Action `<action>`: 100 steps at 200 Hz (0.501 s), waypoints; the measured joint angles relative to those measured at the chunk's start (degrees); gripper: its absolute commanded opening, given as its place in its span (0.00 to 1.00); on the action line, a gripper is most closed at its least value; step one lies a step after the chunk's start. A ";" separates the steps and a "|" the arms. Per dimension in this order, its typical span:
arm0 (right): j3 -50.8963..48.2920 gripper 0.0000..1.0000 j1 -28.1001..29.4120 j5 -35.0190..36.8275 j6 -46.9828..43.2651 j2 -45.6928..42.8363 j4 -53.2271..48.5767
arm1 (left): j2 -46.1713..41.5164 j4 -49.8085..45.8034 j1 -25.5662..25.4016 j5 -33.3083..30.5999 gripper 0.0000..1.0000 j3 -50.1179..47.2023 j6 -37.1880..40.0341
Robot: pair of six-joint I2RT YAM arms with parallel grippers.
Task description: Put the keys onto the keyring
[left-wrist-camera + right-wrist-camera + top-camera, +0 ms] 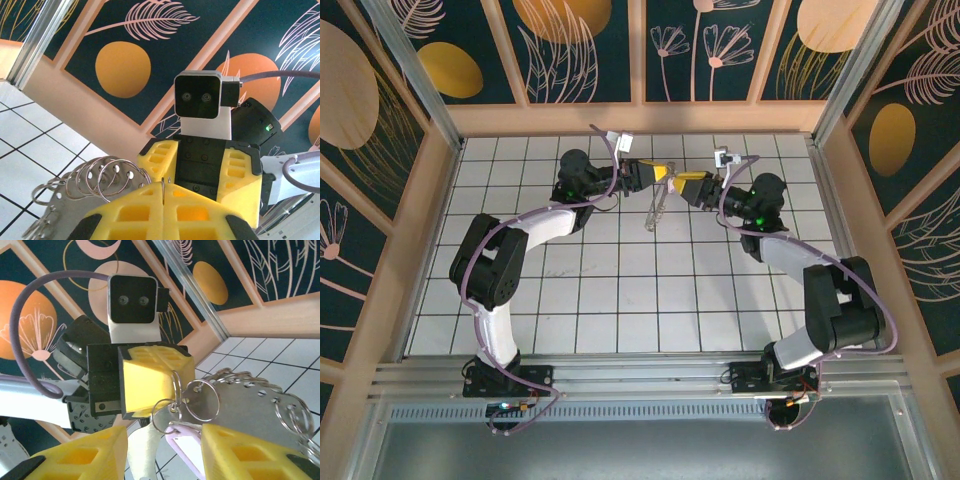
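My left gripper (163, 192) is shut on a thin wire keyring (163, 184), which stands up out of the seam between its yellow pads. Seen from the right wrist, that keyring (176, 382) sticks out of the left gripper (167, 382). A small ring hangs from it and carries the lilac key (186, 446). The key lies between the spread fingers of my right gripper (162, 440), close to the right-hand finger (240, 450) and well apart from the other. From above, both grippers (658, 172) (692, 187) meet over the far middle of the floor.
A grey metal plate (250, 405) with a row of holes and several loose rings (102, 175) hangs at the held ring. A pale strip (655, 210) dangles below the grippers. White tiled floor (620, 300) lies around, with patterned walls (585, 40) behind.
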 measured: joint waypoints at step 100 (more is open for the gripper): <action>-0.94 0.04 0.52 -3.30 1.27 1.95 5.44 | 0.02 2.93 -0.59 0.59 0.00 0.00 -2.82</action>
